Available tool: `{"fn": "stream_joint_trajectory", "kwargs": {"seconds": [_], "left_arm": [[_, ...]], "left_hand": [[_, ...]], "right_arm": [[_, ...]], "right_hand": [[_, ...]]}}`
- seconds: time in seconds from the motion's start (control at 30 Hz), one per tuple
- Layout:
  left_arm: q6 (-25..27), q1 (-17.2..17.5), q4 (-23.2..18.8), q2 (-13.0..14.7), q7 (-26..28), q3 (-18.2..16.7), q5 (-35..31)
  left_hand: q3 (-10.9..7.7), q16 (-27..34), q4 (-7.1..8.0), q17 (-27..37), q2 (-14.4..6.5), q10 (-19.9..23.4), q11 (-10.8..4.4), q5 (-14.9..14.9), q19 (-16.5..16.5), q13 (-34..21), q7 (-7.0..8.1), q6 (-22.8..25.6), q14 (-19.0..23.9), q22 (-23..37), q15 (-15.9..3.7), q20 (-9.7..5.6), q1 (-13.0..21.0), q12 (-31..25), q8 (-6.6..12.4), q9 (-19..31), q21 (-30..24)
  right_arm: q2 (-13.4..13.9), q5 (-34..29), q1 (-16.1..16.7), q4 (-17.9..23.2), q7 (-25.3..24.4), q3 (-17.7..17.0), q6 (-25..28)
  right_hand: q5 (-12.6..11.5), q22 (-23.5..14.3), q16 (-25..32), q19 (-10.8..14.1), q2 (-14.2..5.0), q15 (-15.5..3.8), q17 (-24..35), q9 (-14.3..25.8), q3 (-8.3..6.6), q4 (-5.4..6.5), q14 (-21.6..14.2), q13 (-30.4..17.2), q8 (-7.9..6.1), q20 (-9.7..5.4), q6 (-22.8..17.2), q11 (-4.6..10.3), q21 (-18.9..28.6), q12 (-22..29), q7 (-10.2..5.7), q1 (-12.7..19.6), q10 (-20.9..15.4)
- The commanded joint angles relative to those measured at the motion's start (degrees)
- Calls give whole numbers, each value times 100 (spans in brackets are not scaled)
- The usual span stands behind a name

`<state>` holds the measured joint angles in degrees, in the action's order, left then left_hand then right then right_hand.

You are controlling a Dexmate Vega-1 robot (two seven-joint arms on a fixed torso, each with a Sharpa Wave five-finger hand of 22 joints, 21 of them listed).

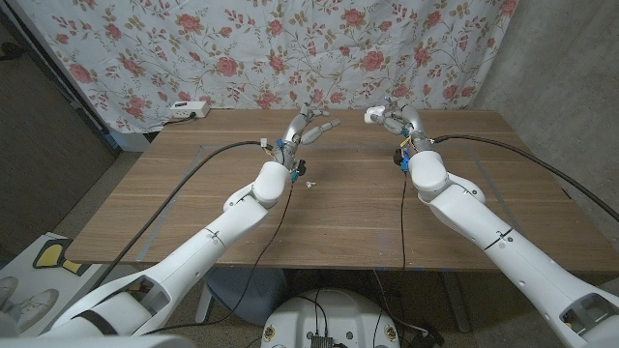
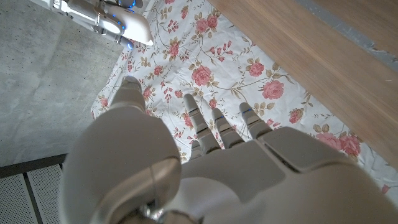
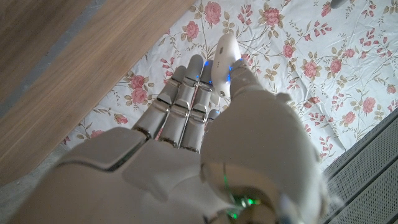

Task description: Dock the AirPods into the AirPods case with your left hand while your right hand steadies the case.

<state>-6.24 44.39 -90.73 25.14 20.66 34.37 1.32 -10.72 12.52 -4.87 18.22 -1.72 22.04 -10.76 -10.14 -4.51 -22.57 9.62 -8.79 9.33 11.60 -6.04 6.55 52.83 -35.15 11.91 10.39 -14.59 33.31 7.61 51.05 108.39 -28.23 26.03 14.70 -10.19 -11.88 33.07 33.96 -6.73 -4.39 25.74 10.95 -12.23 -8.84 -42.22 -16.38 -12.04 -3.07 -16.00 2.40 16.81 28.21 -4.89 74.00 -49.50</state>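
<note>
On the wooden table (image 1: 319, 222), between the robot's two arms and nearer its left one, a small white earbud (image 1: 309, 182) lies alone on the bare wood, just beside the dark cable at the left wrist. Both arms reach from the near corners toward the far edge of the table. The left hand (image 1: 308, 126) hangs raised over the far part of the table with its fingers (image 2: 208, 127) spread and pointing toward the backdrop, holding nothing; the left wrist view shows those fingers apart against the cloth. Farther right, the right hand (image 1: 395, 117) is lifted at the far edge and pinches the white case (image 1: 372, 115) between thumb and fingers; in the right wrist view the case (image 3: 222, 59) stands up from the curled fingers (image 3: 183, 102). The case is well apart from the earbud on the table. Behind the table hangs a white cloth with pink roses (image 1: 290, 48), and at its foot on the far left sits a white power strip (image 1: 187, 110).
</note>
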Motion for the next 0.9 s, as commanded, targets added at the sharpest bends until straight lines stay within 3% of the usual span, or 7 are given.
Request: {"fn": "stream_joint_trajectory", "kwargs": {"seconds": [0.03, 0.53, 0.7, 0.9], "left_arm": [[493, 378, -657, 244, 158, -278, 130], [1070, 703, -1227, 520, 481, -534, 102], [1085, 649, -1243, 665, 334, -616, 182], [1176, 808, -1382, 666, 612, -742, 155]], "left_hand": [[-77, 17, -75, -27, -87, 33, -11, -40, -6, 42, -8, 29, 40, 14, 3, 51, 73, 57, 10, 14, -2], [-92, 12, -106, -95, -89, 81, -14, -30, 45, 125, -4, 28, 36, 14, 19, 64, 56, 141, -12, 14, 21], [-93, -3, -106, -110, -94, 98, -28, -28, 64, 146, -16, 21, -5, 14, 34, 57, 38, 163, -19, 14, 29], [-97, -13, -110, -130, -108, 106, -20, -29, 80, 174, -24, 21, -43, 14, 51, 52, 25, 195, -25, 14, 36]], "right_arm": [[8, 2, 121, -55, -58, -78, -323], [33, -7, 167, -185, 69, -95, -698], [43, -19, 180, -197, 98, -100, -747], [48, -32, 216, -182, 92, -126, -781]], "right_hand": [[-56, -15, 52, 19, -50, -934, 56, 16, 26, -11, -71, -5, 2, -4, -63, 794, 49, 31, -13, 60, -808], [-58, -28, 85, 7, -37, -934, 161, 18, 44, -23, -105, 2, 43, -3, 16, 801, 77, 39, -9, 106, -805], [-59, -30, 87, -21, -37, -933, 188, 19, 49, -22, -105, 3, 50, -11, 33, 801, 75, 41, -6, 116, -803], [-60, -32, 87, -36, -36, -933, 211, 20, 54, -21, -99, 4, 49, -14, 31, 799, 77, 38, -1, 123, -791]]}}
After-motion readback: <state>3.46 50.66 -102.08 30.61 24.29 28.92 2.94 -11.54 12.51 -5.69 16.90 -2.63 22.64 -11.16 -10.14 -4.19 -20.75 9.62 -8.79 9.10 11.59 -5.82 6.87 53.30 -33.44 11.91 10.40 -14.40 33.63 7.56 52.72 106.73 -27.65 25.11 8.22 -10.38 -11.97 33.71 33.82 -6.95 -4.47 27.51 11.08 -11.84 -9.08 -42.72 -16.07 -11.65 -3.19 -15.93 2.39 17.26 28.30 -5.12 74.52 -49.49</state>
